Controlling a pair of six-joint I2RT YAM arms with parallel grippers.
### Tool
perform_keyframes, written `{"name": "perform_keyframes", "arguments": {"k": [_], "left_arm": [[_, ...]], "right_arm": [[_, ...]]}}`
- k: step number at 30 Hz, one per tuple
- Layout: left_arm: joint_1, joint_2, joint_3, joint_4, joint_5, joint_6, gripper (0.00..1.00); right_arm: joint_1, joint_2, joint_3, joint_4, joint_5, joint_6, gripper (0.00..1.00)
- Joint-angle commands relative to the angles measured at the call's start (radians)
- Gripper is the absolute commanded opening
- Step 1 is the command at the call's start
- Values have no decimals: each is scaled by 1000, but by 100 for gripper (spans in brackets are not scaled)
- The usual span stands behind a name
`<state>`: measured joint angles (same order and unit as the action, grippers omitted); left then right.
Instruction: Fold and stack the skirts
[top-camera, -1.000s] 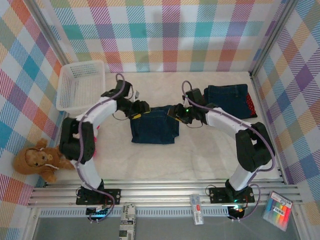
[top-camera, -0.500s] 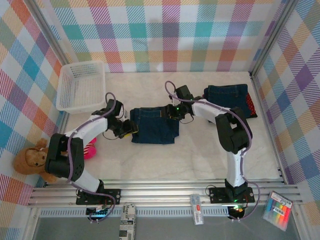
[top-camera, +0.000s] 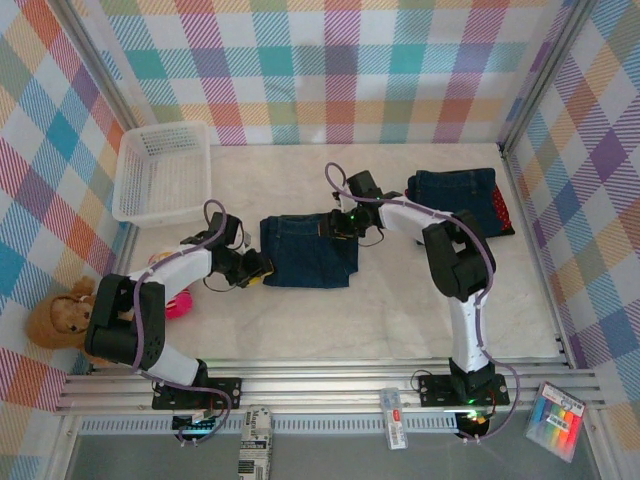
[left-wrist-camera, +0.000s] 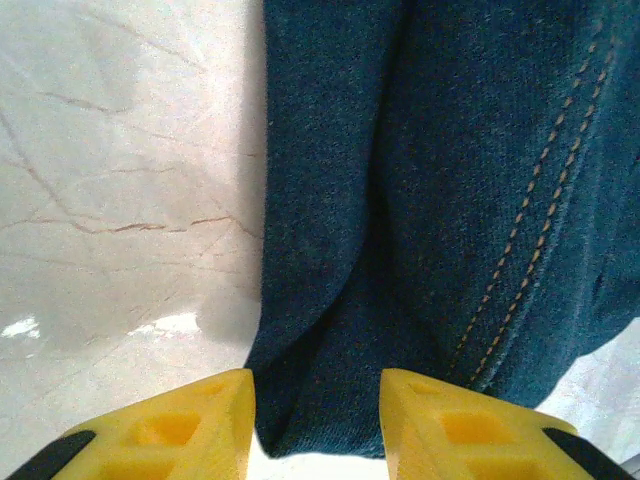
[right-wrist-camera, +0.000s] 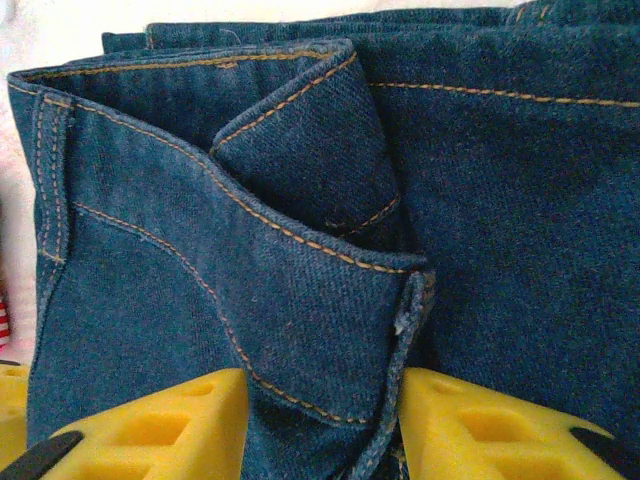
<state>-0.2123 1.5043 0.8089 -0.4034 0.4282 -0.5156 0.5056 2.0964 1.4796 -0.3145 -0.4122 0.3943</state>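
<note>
A folded denim skirt (top-camera: 308, 252) lies mid-bench (top-camera: 400, 310). The finished stack (top-camera: 455, 198) sits at the far right corner. The left hand (left-wrist-camera: 318, 420) straddles the skirt's left edge and the right hand (right-wrist-camera: 320, 410) its far right fold, both with fingers apart. Folding looks done. Next, both should pinch, lift together and carry it onto the stack.

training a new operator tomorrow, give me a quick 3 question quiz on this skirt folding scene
1. True or false: the left fingers and the right fingers are both at edges of the denim skirt in the middle of the table.
2. Where is the pile of folded skirts? A at the near edge; B at the far right; C in the far left corner.
3. Fill in: the thread of the denim skirt's seams is ___.
Key: 1 true; 2 B; 3 orange.
</note>
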Motion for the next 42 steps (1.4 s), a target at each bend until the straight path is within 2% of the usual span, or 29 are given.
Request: {"name": "perform_keyframes", "arguments": {"k": [1,5,7,9,12,17,20,26,29,34,38,39,42], "left_arm": [[11,24,-23,72,85,-29,39],[11,56,-57,173,153,-88,38],[11,56,-69,192,156,-107,34],[11,48,-71,178,119,-115,20],[19,10,-76,134,22,-138,0],[66,-137,-153,92,-89,-277,0],[70,-188,-188,105,-91,-360,0],[70,-123,-156,113,-57,-436,0],[69,-74,-121,91,-79,-443,0],[70,-24,-144,94,-92,-454,0],[68,-43,-135,51,-89,-416,25],[68,-71,-118,8,-114,-397,32],[69,-190,-55,-133,-248,-346,44]], "right_arm": [[10,16,36,4,-36,-21,42],[14,20,44,7,-40,-20,37],[16,19,43,16,-43,-18,28],[17,3,41,24,-35,-14,17],[14,-82,5,57,24,-12,9],[-8,-199,-56,110,97,9,3],[-9,-212,-62,149,88,3,2],[-12,-64,98,135,37,-14,3],[-14,41,207,96,11,-34,4],[-19,176,312,23,39,-80,5],[-18,224,359,1,-16,-94,6],[-18,227,367,-3,-26,-92,6],[-18,226,373,-3,-46,-91,7]]}}
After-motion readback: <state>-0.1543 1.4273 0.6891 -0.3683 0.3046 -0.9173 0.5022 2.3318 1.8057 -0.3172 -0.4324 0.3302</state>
